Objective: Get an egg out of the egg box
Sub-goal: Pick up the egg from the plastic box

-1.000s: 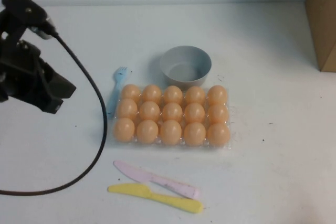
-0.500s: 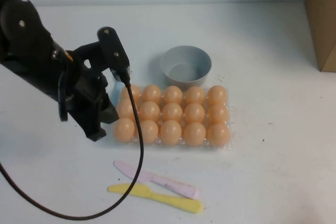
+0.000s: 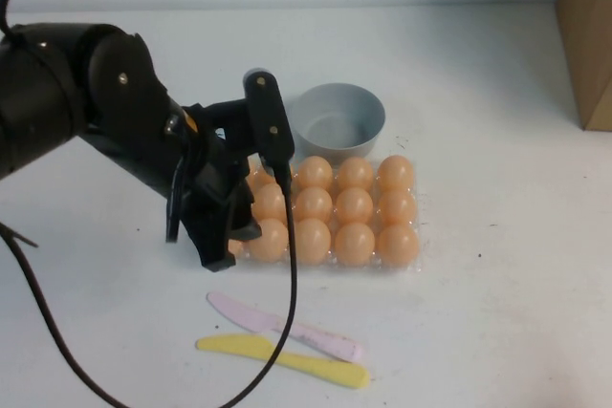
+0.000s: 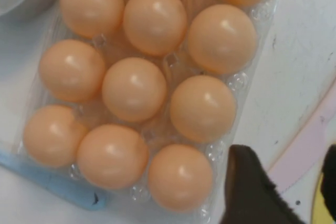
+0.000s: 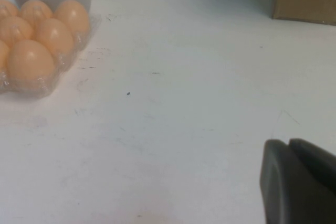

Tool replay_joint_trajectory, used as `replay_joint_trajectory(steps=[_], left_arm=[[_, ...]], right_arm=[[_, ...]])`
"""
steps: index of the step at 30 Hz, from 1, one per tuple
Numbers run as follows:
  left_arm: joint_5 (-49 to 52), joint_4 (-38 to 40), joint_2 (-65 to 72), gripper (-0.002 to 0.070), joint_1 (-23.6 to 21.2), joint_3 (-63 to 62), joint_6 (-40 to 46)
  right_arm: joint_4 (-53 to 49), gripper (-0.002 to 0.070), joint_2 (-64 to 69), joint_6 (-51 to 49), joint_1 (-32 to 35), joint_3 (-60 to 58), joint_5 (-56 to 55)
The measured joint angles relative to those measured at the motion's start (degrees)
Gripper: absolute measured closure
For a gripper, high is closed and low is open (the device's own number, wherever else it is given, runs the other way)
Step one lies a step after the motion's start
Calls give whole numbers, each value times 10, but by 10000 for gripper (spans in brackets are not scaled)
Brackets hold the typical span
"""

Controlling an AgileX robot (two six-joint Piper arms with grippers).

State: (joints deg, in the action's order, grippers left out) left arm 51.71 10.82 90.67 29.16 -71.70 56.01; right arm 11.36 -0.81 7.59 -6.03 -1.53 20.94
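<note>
The task is at the approach step: no egg is lifted yet, and all the cups that can be seen are full. The left gripper (image 3: 222, 236) hangs over the near corner of the egg box (image 4: 239, 82), at the end on the left arm's side. Its fingers (image 4: 247, 187) stand apart with nothing between them, so the hand is released and empty. In the left wrist view, the fingers sit just off the egg box's near edge, beside the corner egg (image 4: 180, 178) but not around it.

By my judgement, the next move is a small shift in over that egg. After that comes a straight descent until one finger is on each side of it, then a gentle close. The eggs are glossy and packed tight against each other, so a finger could catch a neighbour or drag the light tray.

The left arm reaches across from its own side, with the wrist pitched steeply down over the egg box and its cable trailing toward the near table edge. The right gripper (image 5: 296, 182) sits low over the table, well apart from the egg box's far end, with its fingers pressed together and holding nothing.

A grey bowl (image 3: 338, 119) stands just behind the egg box. A pink knife (image 3: 287, 327) and a yellow knife (image 3: 287, 360) lie in front of it.
</note>
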Motion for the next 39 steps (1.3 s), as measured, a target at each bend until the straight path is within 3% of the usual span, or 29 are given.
replay_joint_trajectory(steps=[4,7,20,39], left_arm=[[-30,1,11,277,13,16,26],[-56,2,22,239,14,34,67],[-185,3,36,223,14,69,123],[-193,5,81,223,14,69,125]], right_arm=[[0,694,0,0,0,0,0],[0,694,0,0,0,0,0],[0,694,0,0,0,0,0],[0,694,0,0,0,0,0]])
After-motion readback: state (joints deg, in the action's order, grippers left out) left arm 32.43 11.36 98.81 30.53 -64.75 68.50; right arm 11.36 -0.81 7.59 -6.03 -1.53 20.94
